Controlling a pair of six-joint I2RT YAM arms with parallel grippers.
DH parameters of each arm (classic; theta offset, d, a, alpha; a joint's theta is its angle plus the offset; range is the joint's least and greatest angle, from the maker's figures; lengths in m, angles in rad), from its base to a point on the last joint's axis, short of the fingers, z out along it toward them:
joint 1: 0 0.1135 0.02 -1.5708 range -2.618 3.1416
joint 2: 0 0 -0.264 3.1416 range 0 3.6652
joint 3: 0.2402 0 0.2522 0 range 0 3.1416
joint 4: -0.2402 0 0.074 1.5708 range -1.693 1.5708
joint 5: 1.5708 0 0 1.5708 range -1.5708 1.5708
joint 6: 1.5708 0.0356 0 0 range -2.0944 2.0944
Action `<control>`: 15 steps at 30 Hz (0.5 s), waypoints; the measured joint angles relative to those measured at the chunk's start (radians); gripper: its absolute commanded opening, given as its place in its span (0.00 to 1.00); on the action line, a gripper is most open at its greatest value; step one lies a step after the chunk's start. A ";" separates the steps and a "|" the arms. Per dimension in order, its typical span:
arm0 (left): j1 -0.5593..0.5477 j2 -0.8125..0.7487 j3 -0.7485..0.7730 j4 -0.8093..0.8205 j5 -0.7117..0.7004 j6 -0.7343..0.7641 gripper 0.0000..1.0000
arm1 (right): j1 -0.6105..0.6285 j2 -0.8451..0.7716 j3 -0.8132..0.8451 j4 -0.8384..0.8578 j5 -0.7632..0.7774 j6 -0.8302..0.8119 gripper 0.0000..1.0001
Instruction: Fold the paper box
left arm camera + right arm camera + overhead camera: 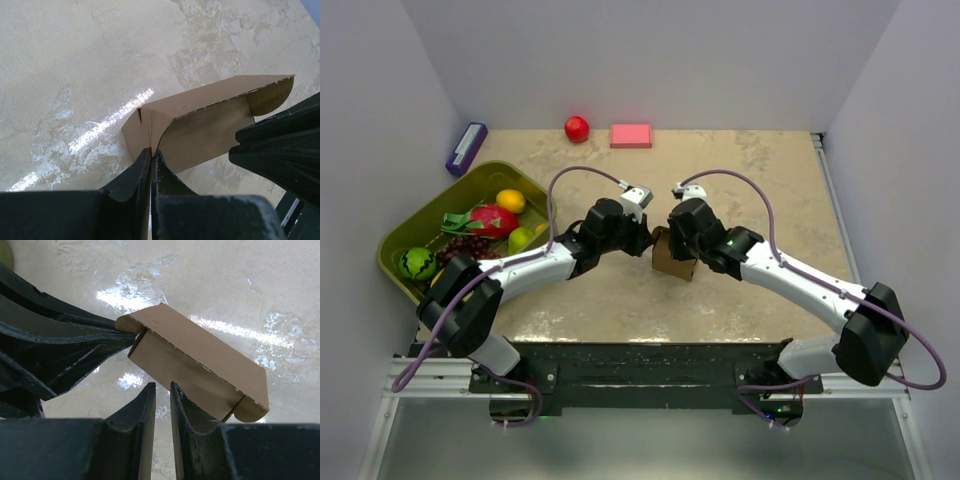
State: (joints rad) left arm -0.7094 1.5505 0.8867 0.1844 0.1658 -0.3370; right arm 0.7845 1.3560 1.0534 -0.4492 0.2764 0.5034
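The paper box (672, 262), plain brown cardboard and partly folded, stands at the table's middle between both arms. My left gripper (646, 243) is shut on a side flap at the box's left end; in the left wrist view the fingertips (151, 150) pinch the cardboard (200, 130). My right gripper (672, 238) is at the box's top right. In the right wrist view its jaws (163, 385) are almost shut with a thin gap and hold nothing, just below the box's long panel (200, 355). The left fingers (75, 345) show at left.
A green tray (398, 240) of toy fruit sits at the left. A red ball (577, 128) and a pink block (631, 135) lie at the back. A purple box (466, 148) leans by the left wall.
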 measured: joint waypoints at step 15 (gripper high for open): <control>-0.001 0.000 0.011 -0.022 0.001 0.008 0.03 | 0.000 0.023 -0.093 0.039 0.061 0.005 0.18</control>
State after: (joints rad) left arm -0.7105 1.5509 0.8982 0.1627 0.1665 -0.3294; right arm 0.7845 1.3792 0.9607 -0.4099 0.3370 0.5083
